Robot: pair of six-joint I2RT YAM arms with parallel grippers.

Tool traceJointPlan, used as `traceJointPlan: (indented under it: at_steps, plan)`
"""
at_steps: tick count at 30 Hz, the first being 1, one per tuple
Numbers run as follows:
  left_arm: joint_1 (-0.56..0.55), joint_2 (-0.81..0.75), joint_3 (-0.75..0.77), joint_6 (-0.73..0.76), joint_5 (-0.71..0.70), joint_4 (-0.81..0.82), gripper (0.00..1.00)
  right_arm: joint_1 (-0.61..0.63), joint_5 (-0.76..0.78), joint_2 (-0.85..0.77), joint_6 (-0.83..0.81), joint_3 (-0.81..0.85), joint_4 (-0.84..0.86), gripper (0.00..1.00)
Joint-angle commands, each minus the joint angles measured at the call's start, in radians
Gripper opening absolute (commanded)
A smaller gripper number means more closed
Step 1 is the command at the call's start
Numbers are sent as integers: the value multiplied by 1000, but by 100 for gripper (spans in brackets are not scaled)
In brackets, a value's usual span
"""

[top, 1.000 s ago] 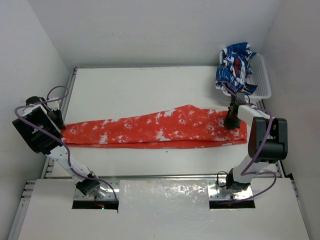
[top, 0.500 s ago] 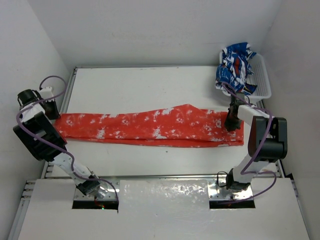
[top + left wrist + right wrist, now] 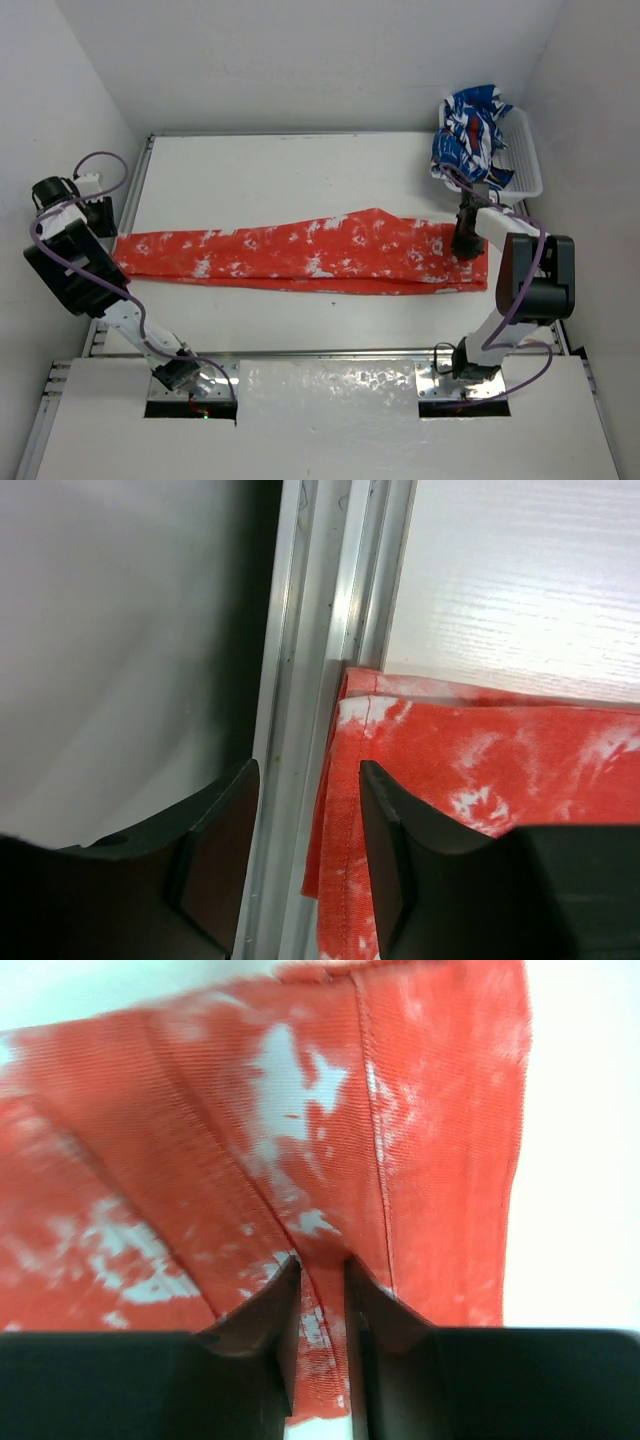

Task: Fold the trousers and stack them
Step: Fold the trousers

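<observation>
The trousers (image 3: 300, 255) are lying flat across the middle of the worktop (image 3: 300, 170). At frame left the left fingers (image 3: 215, 850) are standing apart over the hem; the right fingers (image 3: 255, 1335) are slightly apart over the cloth.

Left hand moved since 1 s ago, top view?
Yes. The left hand has shifted left and away from the bases, toward the table's left rail; the trousers followed.

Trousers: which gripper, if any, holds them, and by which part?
The right gripper holds nothing, slightly open over the trousers near their right end; the left gripper is open, holding nothing.
</observation>
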Motion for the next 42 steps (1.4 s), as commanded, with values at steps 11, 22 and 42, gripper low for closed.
traceJointPlan:
  at_steps: [11,22,42]
  plan:
    - [-11,-213,-76,-26,1,-145,42,566,-403,-312,-622,22,61,58]
    - [-3,-129,-179,-39,-85,-43,41,874,-188,70,-793,250,-94,54]
    - [15,-24,-162,-32,-129,9,41,900,-266,-11,-874,157,-75,0]
